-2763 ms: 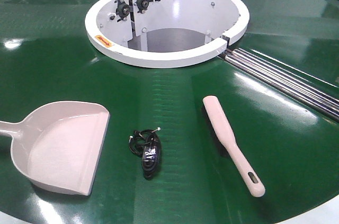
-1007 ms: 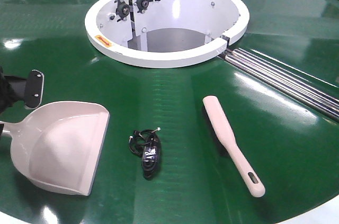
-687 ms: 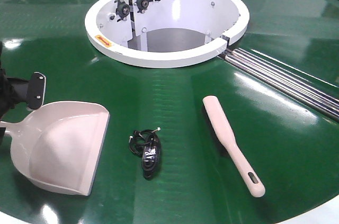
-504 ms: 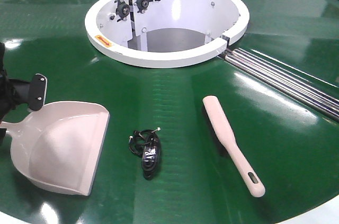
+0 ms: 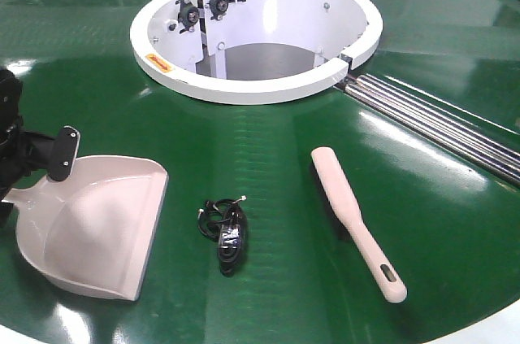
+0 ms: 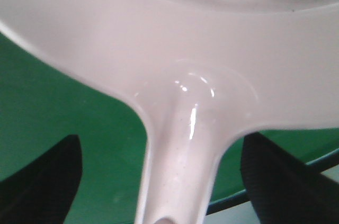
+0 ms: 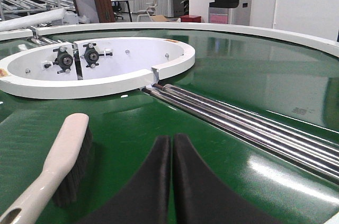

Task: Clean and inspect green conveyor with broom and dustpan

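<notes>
Left tool (image 6: 161, 179) was wide open, black fingers (image 6: 47, 181) either side of the handle of the pale pink plastic dustpan (image 5: 93, 226), not touching. Dustpan lay on shiny dark-green conveyor surface (image 5: 268, 157), L side. Right tool (image 7: 171, 144) was shut, empty, near slim pink broom (image 5: 353, 218).

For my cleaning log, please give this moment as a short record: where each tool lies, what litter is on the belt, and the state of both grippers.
dustpan: flat on the green conveyor, left side, mouth toward the litter
broom: lying on the green conveyor, right side, not held
litter: black cable bundle between the two tools
left gripper: open, fingers either side of the dustpan handle, not touching
right gripper: shut, empty, near the broom
sweeping: not yet begun
</notes>
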